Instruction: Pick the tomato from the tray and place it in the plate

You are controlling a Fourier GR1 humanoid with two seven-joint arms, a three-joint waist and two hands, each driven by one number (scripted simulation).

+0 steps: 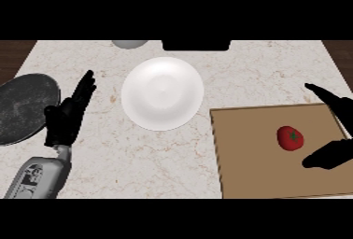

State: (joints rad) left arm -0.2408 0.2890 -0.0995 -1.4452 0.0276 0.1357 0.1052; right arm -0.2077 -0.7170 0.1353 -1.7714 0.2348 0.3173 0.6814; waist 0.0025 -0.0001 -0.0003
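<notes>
Tomato [290, 138] on the brown tray [255, 163], right of its middle, green stem spot facing up, bare tray all round it. Tray at the desk's [138, 163] lower right, running out of view at the right edge, its left edge well apart from the left arm. White plate [163, 93] up and left of the tray, near the tray's upper left corner but not touching, with bare marbled desk below and on both sides. Right hand [329, 126] spread wide over the tray's right edge: long fingers above the tomato, thumb below and to its right, tomato just beside the gap, untouched. Left hand [67, 114] at the left, fingers straight and pointing up, resting between plate and dark round pan [24, 107] at the desk's left edge. Grey rounded thing [129, 43] and black block [196, 45] at the far edge, both cut off.
</notes>
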